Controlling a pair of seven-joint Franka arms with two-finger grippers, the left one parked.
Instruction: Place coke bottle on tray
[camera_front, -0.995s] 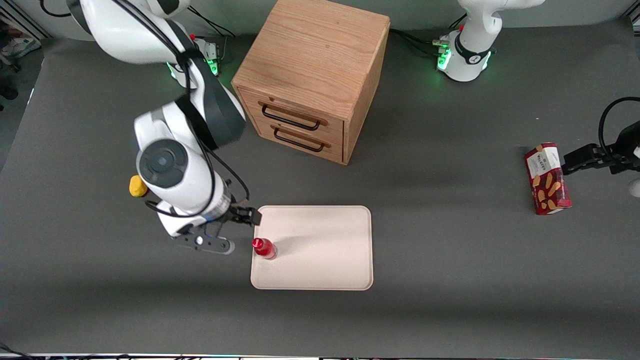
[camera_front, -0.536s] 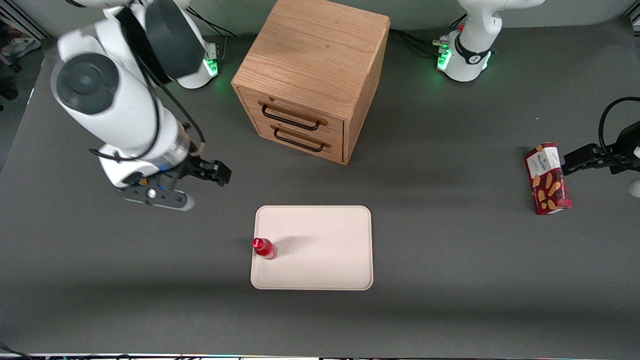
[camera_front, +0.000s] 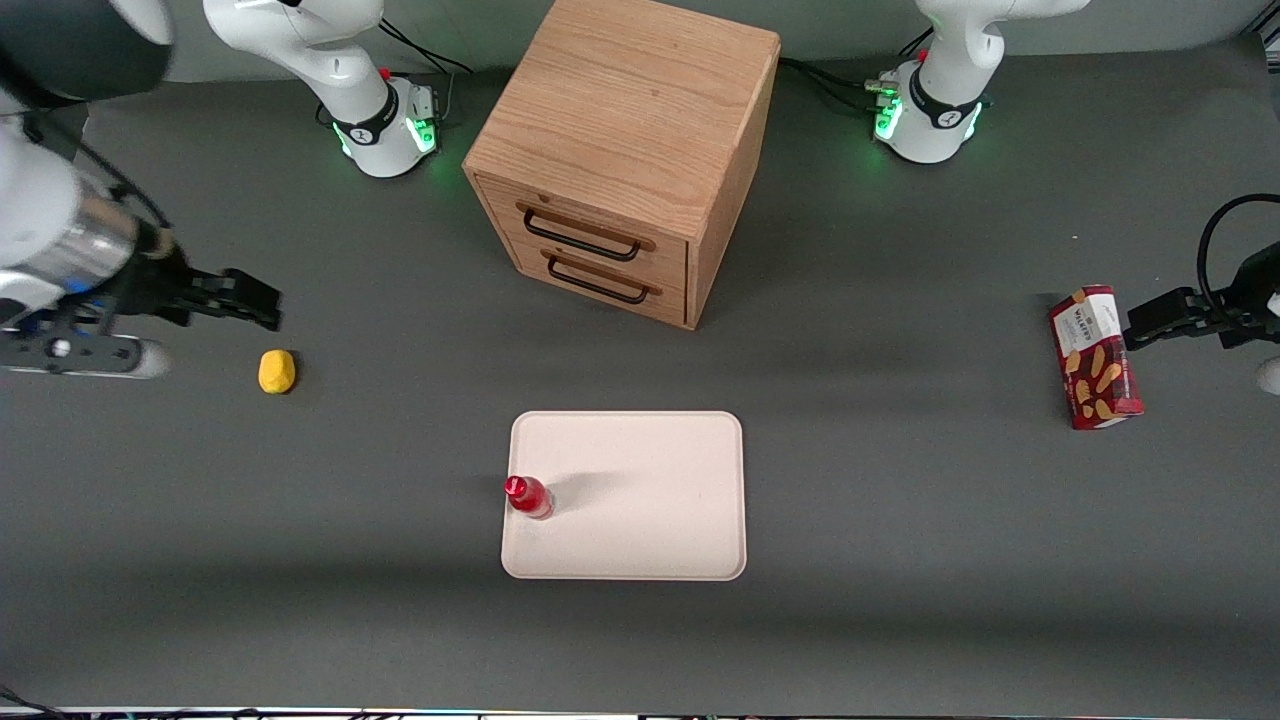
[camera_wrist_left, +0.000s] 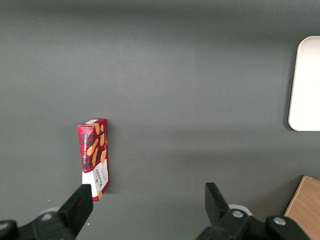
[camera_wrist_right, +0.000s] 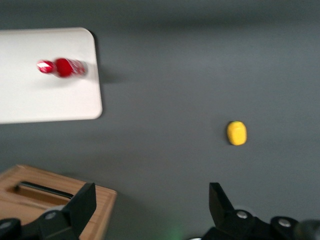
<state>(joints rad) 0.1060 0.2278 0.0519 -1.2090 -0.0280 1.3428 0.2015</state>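
So the coke bottle (camera_front: 527, 497) is standing upright on the tray (camera_front: 640, 520), right by the tray's edge on the working arm's side, cap on, nothing touching it. It's the only thing on the tray; the rest of that pinkish-cream surface is bare. The right wrist cam shows the same thing: bottle (camera_wrist_right: 62, 67) inside the rim of the tray (camera_wrist_right: 50, 100), near a rounded corner.

The gripper (camera_front: 262, 304) is well apart from the tray, up above the table at the working arm's end. Its jaws are spread wide w/ nothing between them; in the wrist cam both black fingers (camera_wrist_right: 80, 202) stand apart, the left one over the wooden cabinet.

Other stuff, all relative to the tray:
- small yellow object (camera_front: 277, 371), prob foam or a toy, can't tell exactly. It lies on the table toward the working arm's end, farther from the front cam than the tray, just below the gripper in the front shot.
- wooden drawer cabinet (camera_front: 625, 160), farther from the front cam than the tray, 2 drawers w/ dark handles, both closed.
- red snack box (camera_front: 1095, 357), lying flat way off toward the parked arm's end.
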